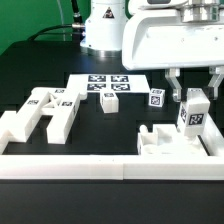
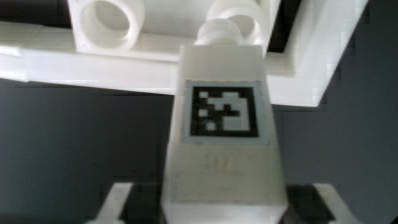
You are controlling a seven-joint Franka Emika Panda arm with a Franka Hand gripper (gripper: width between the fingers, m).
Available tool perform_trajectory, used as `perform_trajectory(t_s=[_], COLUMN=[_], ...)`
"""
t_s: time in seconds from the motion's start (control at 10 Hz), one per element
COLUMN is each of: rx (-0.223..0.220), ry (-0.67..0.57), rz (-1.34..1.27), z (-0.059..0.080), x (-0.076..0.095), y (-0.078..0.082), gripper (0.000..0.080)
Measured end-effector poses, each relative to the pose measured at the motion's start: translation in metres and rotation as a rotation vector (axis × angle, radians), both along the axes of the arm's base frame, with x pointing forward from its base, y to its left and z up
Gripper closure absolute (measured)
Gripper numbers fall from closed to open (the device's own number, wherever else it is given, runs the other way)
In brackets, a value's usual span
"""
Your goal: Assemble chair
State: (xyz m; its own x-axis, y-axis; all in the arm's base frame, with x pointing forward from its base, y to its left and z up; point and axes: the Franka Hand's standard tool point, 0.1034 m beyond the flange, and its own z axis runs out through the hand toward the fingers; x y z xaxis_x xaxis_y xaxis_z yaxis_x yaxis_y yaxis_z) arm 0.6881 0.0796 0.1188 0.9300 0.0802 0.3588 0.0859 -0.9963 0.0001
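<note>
My gripper (image 1: 193,91) is shut on a tall white tagged post (image 1: 192,112), held upright at the exterior view's right. The post's lower end is at the boxy white seat (image 1: 165,142), which lies against the front wall. I cannot tell whether the two touch. In the wrist view the post (image 2: 222,115) fills the middle, reaching from my gripper (image 2: 222,208) towards the seat (image 2: 107,40), which has round holes. A finger (image 2: 132,200) presses on each side of the post. One H-shaped frame lies at the exterior view's left.
The marker board (image 1: 100,84) lies flat at the table's middle back. One small tagged peg (image 1: 110,102) stands by it and another (image 1: 157,97) further right. A long white border wall (image 1: 100,166) runs along the front edge. The robot base (image 1: 103,30) stands behind.
</note>
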Motion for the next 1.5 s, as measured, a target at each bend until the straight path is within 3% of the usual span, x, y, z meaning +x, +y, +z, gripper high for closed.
perform_trajectory(t_s=[0.3,0.9,1.5], rx=[0.0,-0.002,0.002], ry=[0.0,0.019,-0.067], rz=[0.006,0.014,0.02], z=[-0.008,-0.023,-0.023], x=[0.006,-0.002,0.001], y=[0.005,0.01,0.014], gripper=[0.0505,0.0505,0.0505])
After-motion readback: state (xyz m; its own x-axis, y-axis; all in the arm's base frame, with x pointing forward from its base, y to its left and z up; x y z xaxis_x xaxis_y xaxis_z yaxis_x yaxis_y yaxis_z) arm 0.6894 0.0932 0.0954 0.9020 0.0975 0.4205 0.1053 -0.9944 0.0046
